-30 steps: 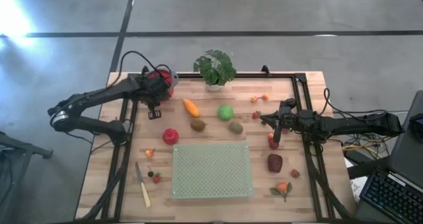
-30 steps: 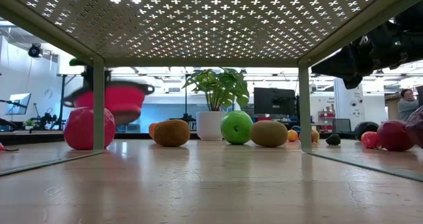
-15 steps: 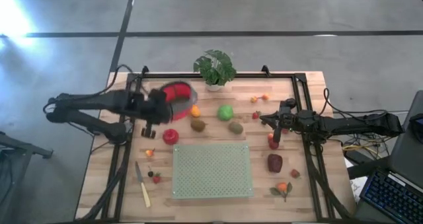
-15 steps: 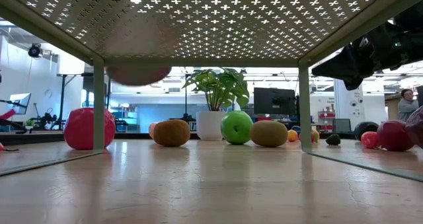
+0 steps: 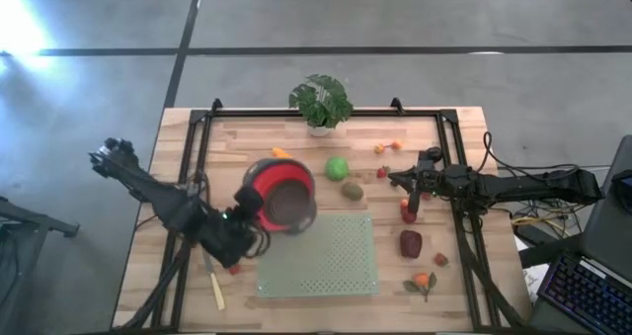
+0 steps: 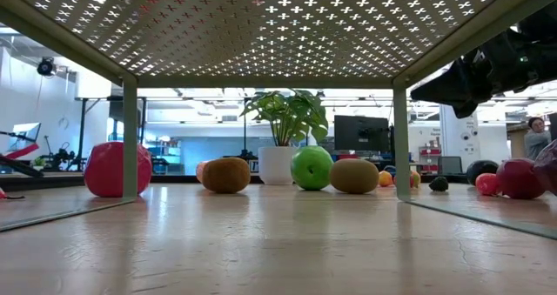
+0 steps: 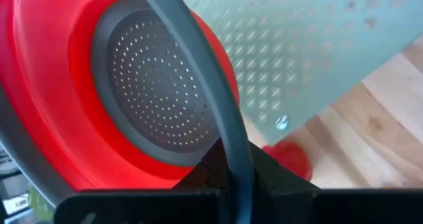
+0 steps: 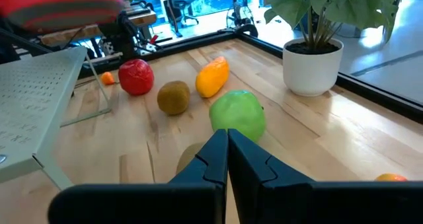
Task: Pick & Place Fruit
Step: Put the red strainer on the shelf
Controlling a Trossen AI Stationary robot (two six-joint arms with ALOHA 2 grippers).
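My left gripper [image 5: 249, 216] is shut on a red colander [image 5: 282, 198] with a grey rim and a grey perforated bottom, held above the far left corner of the pale perforated stand [image 5: 321, 261]. On the table lie a green ball [image 5: 338, 167], a kiwi [image 5: 353, 191], an orange piece [image 5: 281, 153] and a dark-red lump [image 5: 411, 243]. The red apple [image 6: 109, 169] and a second kiwi [image 6: 226, 175] show in the low view; the colander hides them from above. My right gripper [image 5: 395, 178] hovers shut at the right, holding nothing. My left gripper pinches the colander's grey rim [image 7: 228, 135] between its two fingers, which lie across the rim. It comes from the table's left, slanting down. The colander is lifted clear, its opening facing up in the high view.
A potted plant [image 5: 321, 103] stands at the far edge. A pale-handled knife [image 5: 214, 288] lies near the left front. Small red and orange pieces [image 5: 387, 147] lie far right, others [image 5: 425, 279] near right. Black frame rails [image 5: 459, 177] run along both sides.
My left gripper has swung from the table's far left corner toward the near edge and the right, rising and rolling. The colander has gone with it, turned opening-up, and left the low view. It now hangs over the stand's corner.
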